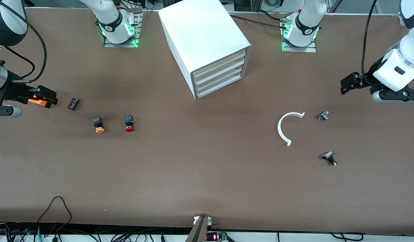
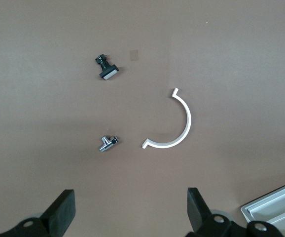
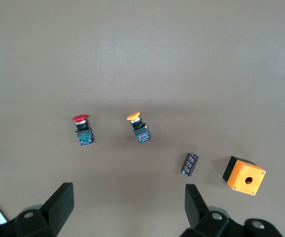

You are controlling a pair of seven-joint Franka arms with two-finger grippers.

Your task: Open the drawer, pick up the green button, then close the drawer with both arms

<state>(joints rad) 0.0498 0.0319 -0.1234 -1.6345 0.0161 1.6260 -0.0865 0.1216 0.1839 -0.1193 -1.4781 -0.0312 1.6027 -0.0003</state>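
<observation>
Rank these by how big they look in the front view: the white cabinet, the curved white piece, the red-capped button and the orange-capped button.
1. White cabinet, by far the largest.
2. Curved white piece.
3. Red-capped button and orange-capped button: they look alike in size, so no ranking between them.

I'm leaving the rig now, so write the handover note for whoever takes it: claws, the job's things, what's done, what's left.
Left claw: open, empty, waiting over the table's left-arm end.
Right claw: open, empty, waiting over the right-arm end, above an orange box.
Cabinet: between the arm bases, all four drawers shut.
Green button: not visible anywhere; only the orange-capped button and red-capped button lie out, with a dark cylinder beside them.
Toward the left arm's end: white curved piece and two small metal parts.
Done: nothing.
Left: open the drawer, take the button, close it.
</observation>
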